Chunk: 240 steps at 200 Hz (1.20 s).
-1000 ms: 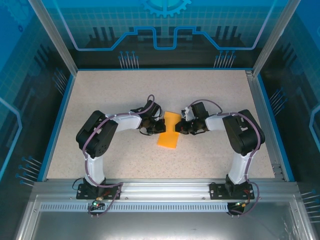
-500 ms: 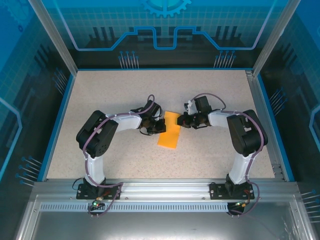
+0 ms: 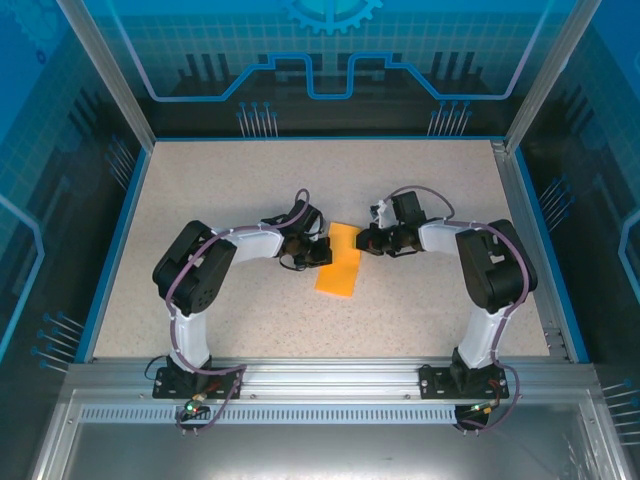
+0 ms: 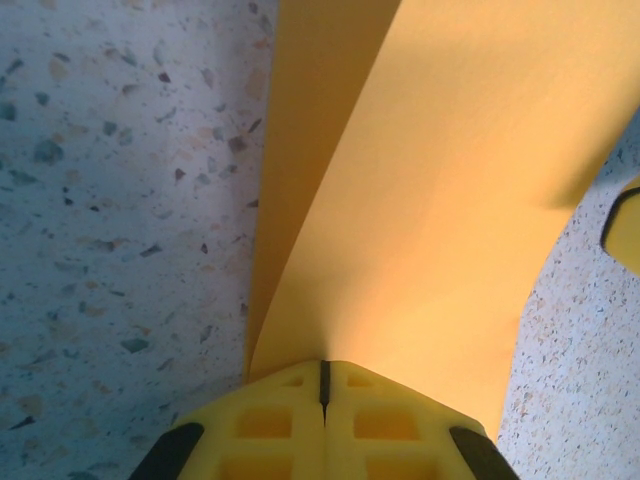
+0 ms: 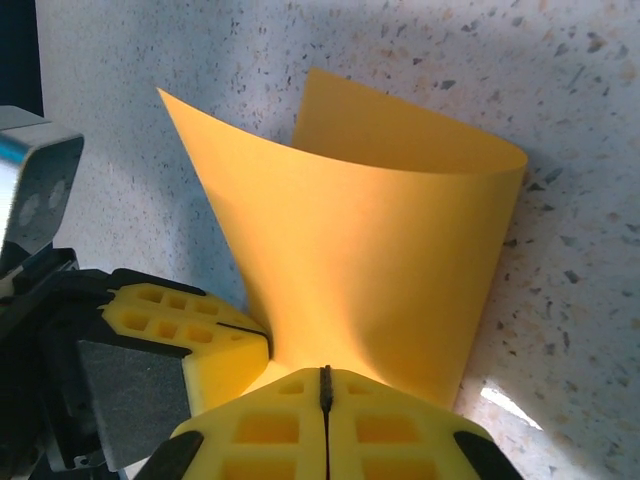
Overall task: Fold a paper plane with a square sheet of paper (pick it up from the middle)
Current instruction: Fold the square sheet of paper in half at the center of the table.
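Lying near the middle of the bench (image 3: 230, 180), the square sheet of paper (image 3: 338, 272) is bent over on itself into a narrow orange-yellow strip. Its long axis runs from the far side toward the arm bases, leaning slightly left at the near end. In the right wrist view it curls up off the surface in a soft, uncreased bend, with one sharp corner raised at the upper left.

The left pincer (image 3: 318, 252) meets the strip's left edge, and in its own wrist view its yellow fingers (image 4: 270, 425) are pressed together with the paper coming out of the seam. The right pincer (image 3: 364, 243) comes in from the opposite side, its jaws likewise closed on the sheet's edge. The two pincers sit almost side by side in the right wrist view.

The bench is pale speckled stone with a blue rim (image 3: 112, 240), inside an enclosure of aluminium posts (image 3: 105, 70) and blue patterned panels.
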Each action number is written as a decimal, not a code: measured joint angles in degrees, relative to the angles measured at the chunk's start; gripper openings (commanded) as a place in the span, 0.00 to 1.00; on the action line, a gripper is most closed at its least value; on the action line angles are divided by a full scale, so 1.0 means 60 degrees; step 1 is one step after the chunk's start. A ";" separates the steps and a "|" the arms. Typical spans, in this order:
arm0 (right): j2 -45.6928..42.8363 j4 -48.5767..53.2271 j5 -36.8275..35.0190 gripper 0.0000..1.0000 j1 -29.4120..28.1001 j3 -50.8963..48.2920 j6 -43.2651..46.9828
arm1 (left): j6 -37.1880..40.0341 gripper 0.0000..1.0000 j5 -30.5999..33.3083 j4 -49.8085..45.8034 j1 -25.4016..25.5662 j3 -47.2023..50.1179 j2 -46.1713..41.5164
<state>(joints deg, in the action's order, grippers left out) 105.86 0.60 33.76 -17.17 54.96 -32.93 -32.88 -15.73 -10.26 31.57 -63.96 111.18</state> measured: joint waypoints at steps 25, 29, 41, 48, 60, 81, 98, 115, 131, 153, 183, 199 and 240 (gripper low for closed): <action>-0.0022 0.0004 0.0142 0.06 -0.0004 0.0000 0.0000 | 0.0000 0.00 -0.0022 0.0007 0.0000 -0.0011 0.0018; -0.0022 0.0004 0.0149 0.06 -0.0004 0.0000 0.0000 | 0.0000 0.00 -0.0025 0.0004 0.0000 -0.0015 0.0018; -0.0015 -0.0015 0.0160 0.06 -0.0004 0.0000 0.0000 | 0.0000 0.00 -0.0025 0.0004 0.0000 -0.0018 0.0018; 0.0018 -0.0022 0.0164 0.06 -0.0004 0.0004 0.0000 | 0.0000 0.00 -0.0025 0.0004 0.0000 -0.0018 0.0018; 0.0142 -0.0036 0.0153 0.06 -0.0004 0.0004 0.0000 | 0.0000 0.00 -0.0025 0.0004 0.0000 -0.0018 0.0018; 0.0561 -0.0015 -0.0058 0.06 -0.0004 0.0004 0.0022 | 0.0000 0.00 -0.0025 0.0004 0.0000 -0.0018 0.0022; 0.0783 0.0000 -0.0025 0.06 0.0047 0.0069 0.0040 | 0.0000 0.00 -0.0033 0.0011 0.0004 -0.0025 0.0029; 0.0809 0.0186 -0.0047 0.06 0.0044 0.0175 0.0080 | 0.0000 0.00 -0.0033 0.0007 0.0011 -0.0029 0.0036; 0.0805 0.0364 -0.0062 0.06 0.0036 0.0273 0.0153 | 0.0000 0.00 -0.0033 0.0007 0.0011 -0.0025 0.0036; 0.0750 0.0729 -0.0106 0.06 0.0044 0.0532 0.0255 | 0.0000 0.00 -0.0033 0.0011 0.0011 -0.0025 0.0036; 0.0714 0.1038 -0.0113 0.06 0.0066 0.1191 0.0361 | 0.0000 0.00 -0.0033 0.0007 0.0011 -0.0025 0.0036; 0.0721 0.1067 -0.0113 0.05 0.0069 0.1479 0.0401 | 0.0000 0.00 -0.0033 0.0007 0.0011 -0.0029 0.0036; 0.1107 0.1075 -0.0127 0.05 0.0080 0.1672 0.0390 | 0.0000 0.00 -0.0033 -0.0004 0.0011 -0.0044 0.0036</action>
<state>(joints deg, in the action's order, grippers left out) 112.51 7.05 32.99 -16.69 64.99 -30.59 -32.88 -15.92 -10.28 31.64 -64.23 111.39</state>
